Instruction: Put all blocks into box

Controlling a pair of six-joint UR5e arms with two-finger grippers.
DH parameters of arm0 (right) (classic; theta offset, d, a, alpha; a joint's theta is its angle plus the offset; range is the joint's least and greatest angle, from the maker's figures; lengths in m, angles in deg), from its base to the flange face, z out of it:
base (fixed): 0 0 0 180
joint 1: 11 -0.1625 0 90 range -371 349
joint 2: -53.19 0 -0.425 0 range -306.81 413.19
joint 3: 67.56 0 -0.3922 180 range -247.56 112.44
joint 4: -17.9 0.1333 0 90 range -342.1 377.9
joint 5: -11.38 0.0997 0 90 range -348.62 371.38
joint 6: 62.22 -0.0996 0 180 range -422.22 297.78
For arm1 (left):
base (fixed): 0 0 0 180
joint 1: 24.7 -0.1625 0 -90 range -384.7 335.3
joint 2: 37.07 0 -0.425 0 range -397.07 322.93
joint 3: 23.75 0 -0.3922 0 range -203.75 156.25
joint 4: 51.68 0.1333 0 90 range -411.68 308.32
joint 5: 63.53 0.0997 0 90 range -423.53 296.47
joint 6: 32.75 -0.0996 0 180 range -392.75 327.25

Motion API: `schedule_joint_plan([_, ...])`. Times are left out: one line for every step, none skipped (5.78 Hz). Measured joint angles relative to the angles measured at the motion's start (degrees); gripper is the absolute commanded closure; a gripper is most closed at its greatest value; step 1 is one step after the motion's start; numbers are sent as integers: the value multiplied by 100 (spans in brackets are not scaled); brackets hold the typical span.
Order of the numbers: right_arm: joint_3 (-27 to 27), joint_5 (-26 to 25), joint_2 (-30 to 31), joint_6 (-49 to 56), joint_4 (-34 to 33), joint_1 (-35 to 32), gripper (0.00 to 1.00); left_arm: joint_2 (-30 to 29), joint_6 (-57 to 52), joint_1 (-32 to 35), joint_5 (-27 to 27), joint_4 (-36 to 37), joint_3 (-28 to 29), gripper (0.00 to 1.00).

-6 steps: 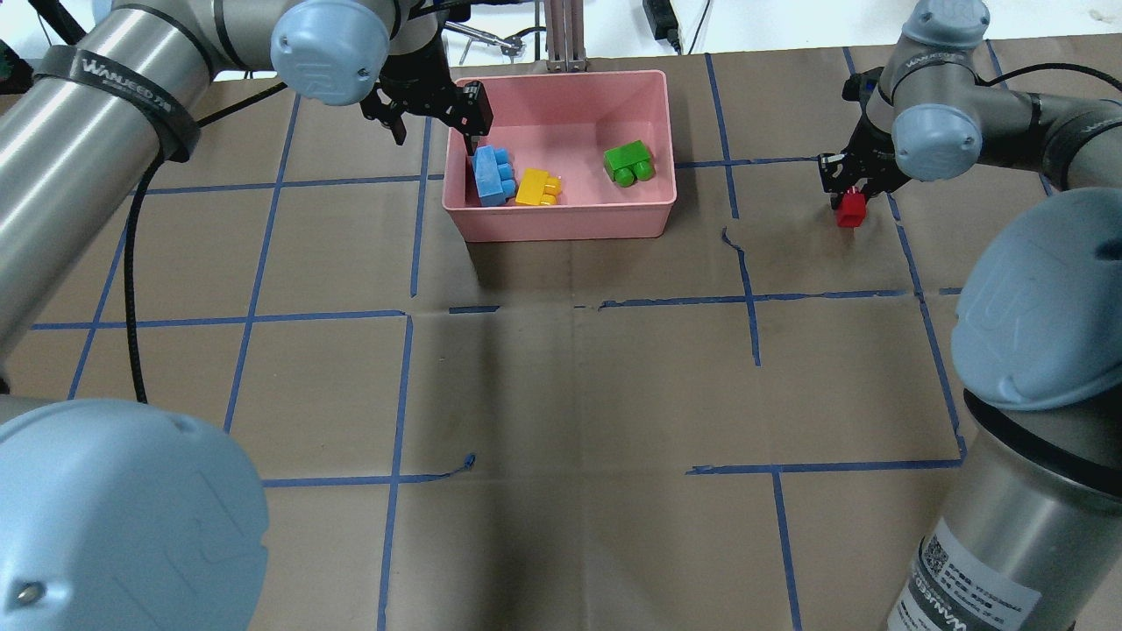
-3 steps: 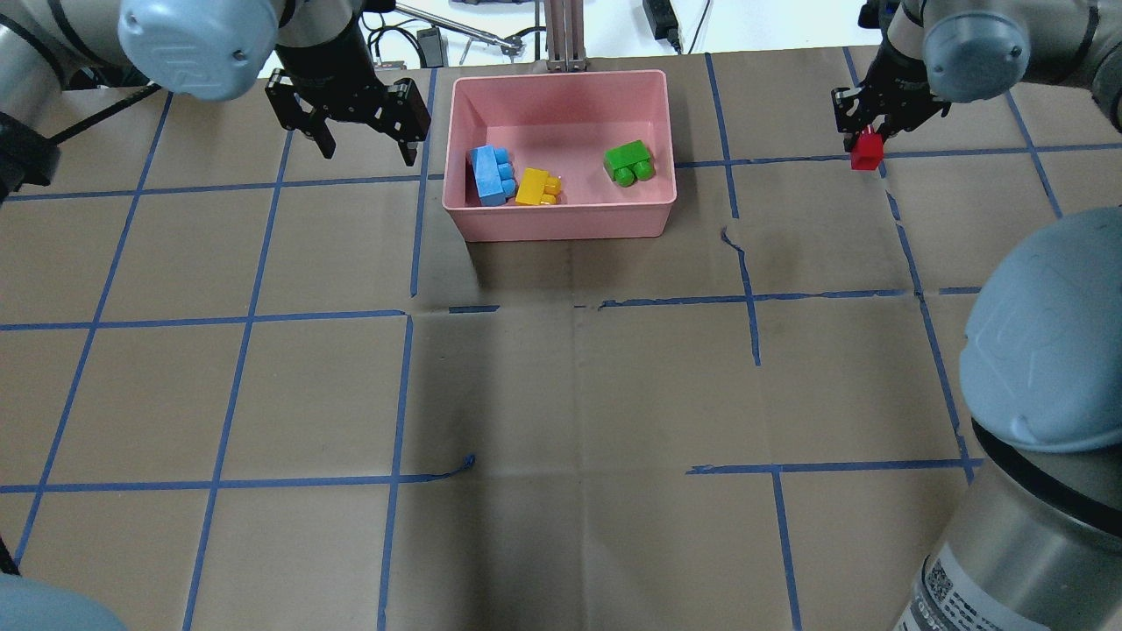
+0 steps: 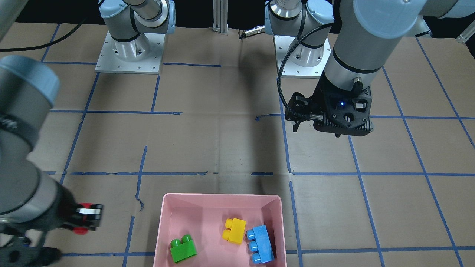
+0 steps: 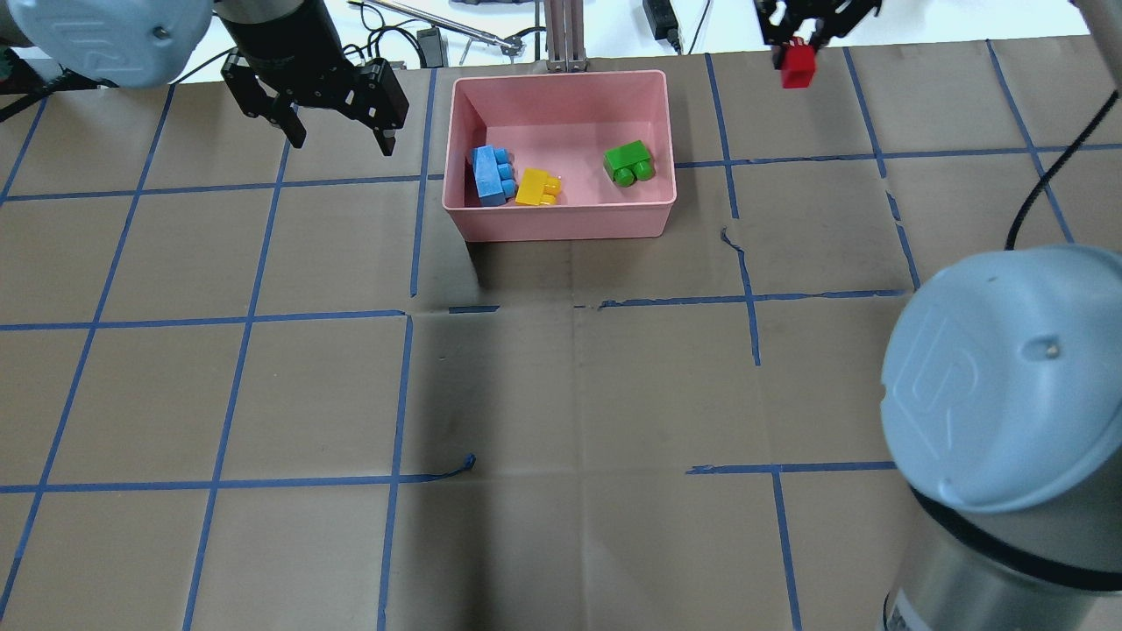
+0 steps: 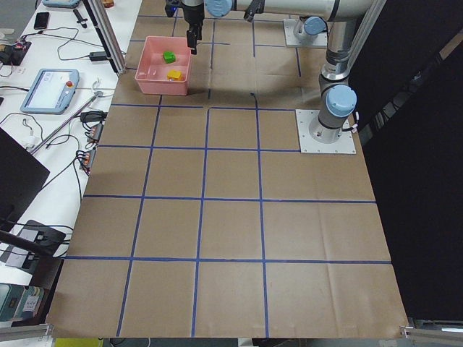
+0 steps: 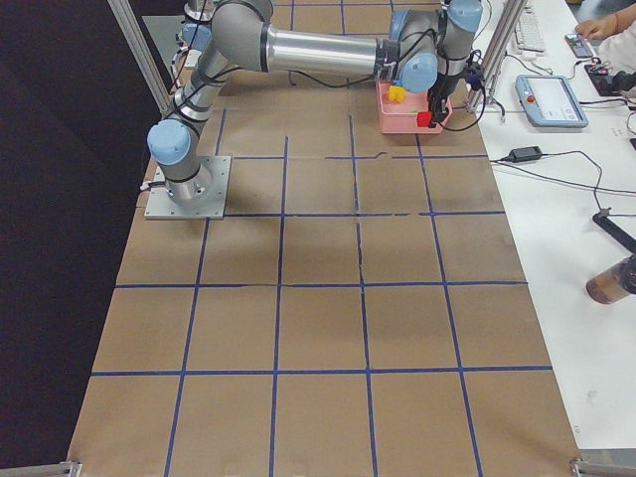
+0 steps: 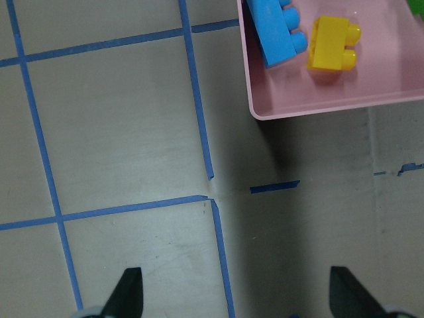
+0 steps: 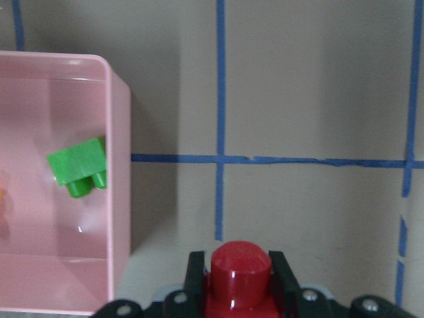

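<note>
The right gripper (image 4: 796, 51) is clamped on the red block (image 4: 798, 67) and holds it above the table, out past the far right corner of the pink box (image 4: 561, 221). The left gripper (image 4: 340, 131) hangs empty just left of the box, its jaws spread wide. In the box, the light blue block (image 4: 491, 175) lies by the left wall, the yellow block (image 4: 536, 187) just beside it and the green block (image 4: 628, 162) apart, toward the right wall.

Brown paper-covered table (image 4: 561, 394) with a blue tape grid (image 4: 248, 316), the pink box (image 4: 561, 223) near its far edge
</note>
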Motion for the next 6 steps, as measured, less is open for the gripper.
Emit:
schedule_joint_plan([264, 3, -219, -607, -16, -440, 83, 63, -1, -5, 18, -51, -44, 1])
schedule_joint_plan([491, 4, -552, -1102, -127, -811, 83, 124, -2, -6, 24, -120, -63, 1])
schedule_joint_plan([586, 4, -899, -1334, -283, -1023, 64, 196, -2, -15, 40, -263, -66, 1])
schedule_joint_plan([606, 2, -1155, -1408, -406, -1132, 8, 255, -2, -49, 55, -407, -68, 1])
schedule_joint_plan([609, -21, -1252, -1427, -459, -1192, 0, 285, -2, -84, 55, -466, -69, 1])
schedule_joint_plan([610, -48, -1250, -1432, -467, -1204, 0, 298, -2, -94, 56, -480, -69, 1])
